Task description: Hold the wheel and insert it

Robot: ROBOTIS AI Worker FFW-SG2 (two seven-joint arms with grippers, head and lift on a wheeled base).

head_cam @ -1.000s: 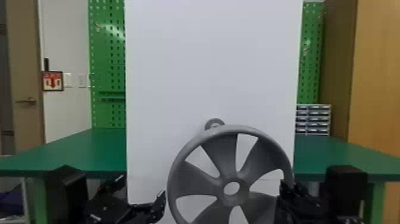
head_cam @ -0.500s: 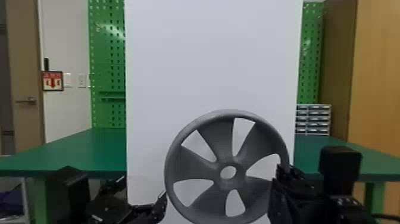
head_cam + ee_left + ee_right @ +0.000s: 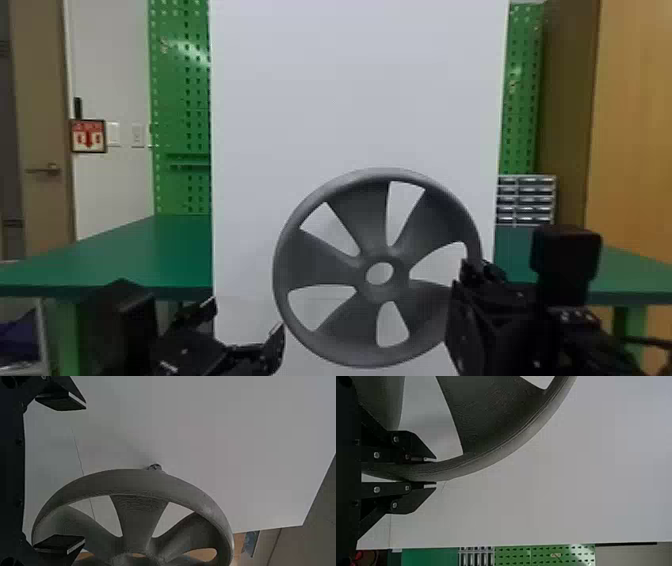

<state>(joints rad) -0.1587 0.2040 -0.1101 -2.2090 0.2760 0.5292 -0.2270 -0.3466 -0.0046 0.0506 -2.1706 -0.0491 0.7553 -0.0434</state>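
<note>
In the head view, the right gripper is shut on the right side of the grey wheel, which stands upright before the white board. In the right wrist view, the wheel's rim passes between the fingers of my right gripper. Low at the left, the left gripper is open beside the wheel's lower left rim. The left wrist view has the left gripper with its fingers wide apart, the wheel close by, and a small metal fitting on the board just past the rim.
The tall white board stands upright at the centre, in front of the green table. Behind are green pegboard panels, and a small drawer cabinet stands at the back right.
The right gripper has risen with the wheel, which has turned a little and now covers the round fitting seen earlier above its rim. The left arm has stayed about where it was.
</note>
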